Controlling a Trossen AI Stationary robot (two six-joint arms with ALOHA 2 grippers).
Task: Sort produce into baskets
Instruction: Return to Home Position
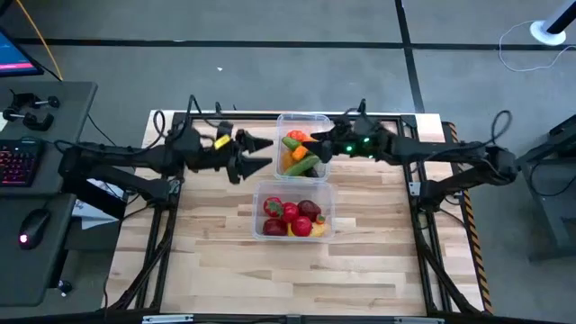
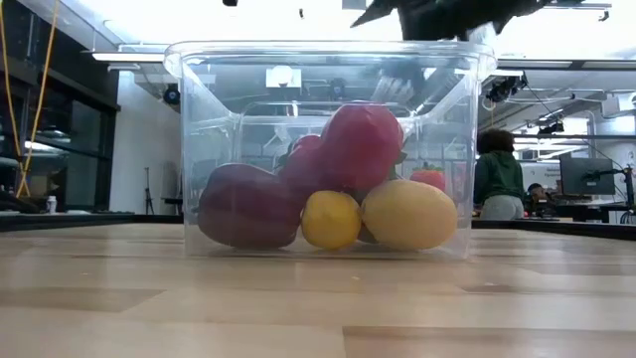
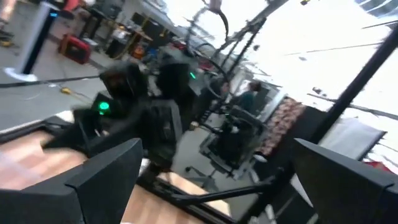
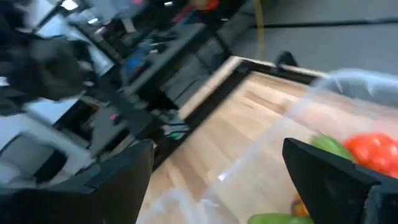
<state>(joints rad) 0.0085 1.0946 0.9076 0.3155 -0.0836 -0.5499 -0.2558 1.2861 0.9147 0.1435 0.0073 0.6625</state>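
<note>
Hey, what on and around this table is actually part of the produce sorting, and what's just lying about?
Part of the job: far tub with green and orange produce; near tub with red and yellow produce; left gripper, right gripper, both open.
Lying about: keyboard and mouse on the side desk.

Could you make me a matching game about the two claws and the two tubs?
1 left gripper
2 right gripper
3 far tub
4 near tub

a red and yellow produce inside
b green and orange produce inside
c open, left of the far tub
d open, at the far tub's right edge

Pairs: 1-c, 2-d, 3-b, 4-a
</note>
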